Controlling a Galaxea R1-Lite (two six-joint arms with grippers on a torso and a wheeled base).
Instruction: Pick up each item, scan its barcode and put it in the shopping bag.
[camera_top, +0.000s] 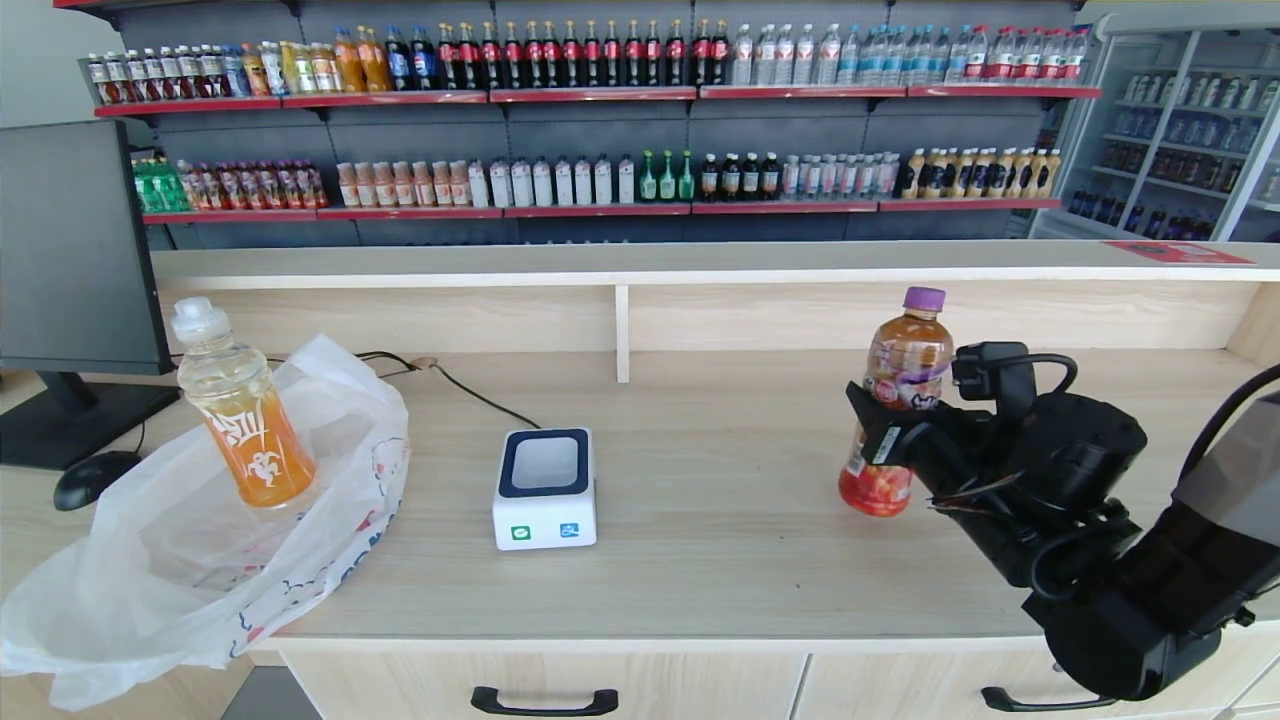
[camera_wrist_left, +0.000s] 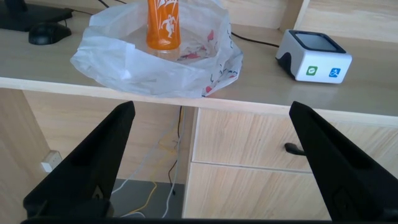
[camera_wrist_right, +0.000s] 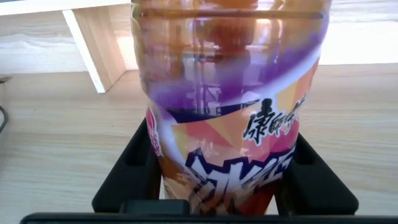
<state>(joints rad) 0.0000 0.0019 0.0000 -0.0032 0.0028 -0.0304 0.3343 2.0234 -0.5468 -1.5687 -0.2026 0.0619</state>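
The right gripper (camera_top: 885, 440) is closed on the purple-capped bottle (camera_top: 908, 360), a clear plastic one of orange-red juice with a bright printed label. Its black fingers (camera_wrist_right: 140, 162) press on either side of the middle of the body. The bottle stands upright at the right of the pale wooden counter (camera_top: 720, 500), and its base looks to be resting on the top. So the step in hand is, I judge, the pick-up of this second item, with the lift not yet made.

The next move calls for raising the bottle and carrying it left to the white box scanner (camera_top: 545, 490) with the dark-framed glass window, at mid-counter. There the label's barcode must be turned to face the glass. Where the barcode sits cannot be told from here.

The white plastic shopping bag (camera_top: 330, 420) lies slumped at the left end, its mouth spread low. An orange drink bottle (camera_top: 240, 410) with a clear cap already stands in it, tilted slightly. That bottle takes the bag's middle and could be knocked over on the drop.

The left gripper (camera_wrist_left: 211, 162) hangs wide open, low in front of the drawers, near the bag.

A black cable (camera_top: 480, 395) runs behind the scanner. A dark monitor (camera_top: 70, 250) and a mouse (camera_top: 90, 478) sit at far left, off the path
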